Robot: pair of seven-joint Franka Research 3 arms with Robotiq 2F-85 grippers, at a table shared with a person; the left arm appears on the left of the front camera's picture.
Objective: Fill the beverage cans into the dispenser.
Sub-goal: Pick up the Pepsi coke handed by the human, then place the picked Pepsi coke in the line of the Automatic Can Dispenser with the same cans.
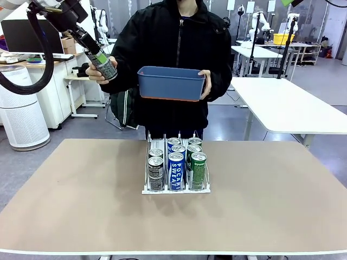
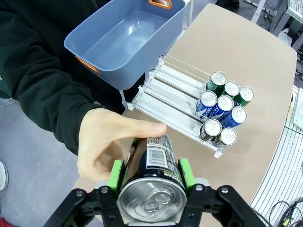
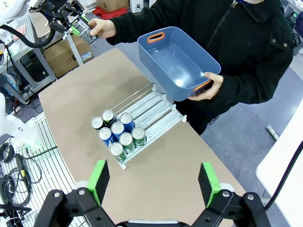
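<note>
Holding a dark can [image 2: 152, 187] tight, the left fingers [image 2: 185, 171] clamp it up high, and the person's hand [image 2: 106, 146] holds it too. The person's other hand [image 1: 205, 82] holds a blue tub [image 1: 171, 83]. The right fingers [image 3: 208, 183] are wide apart with nothing between them. The dispenser [image 1: 147, 189] sits on the worktop [image 1: 81, 189] with eight cans [image 1: 175, 169] at its near end.

Cans [image 1: 176, 165] stand in the dispenser [image 1: 147, 179], tub [image 1: 171, 83] behind above.

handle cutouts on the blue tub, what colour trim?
Orange trim on the tub's handle cutouts, clearest in the right wrist view.
</note>
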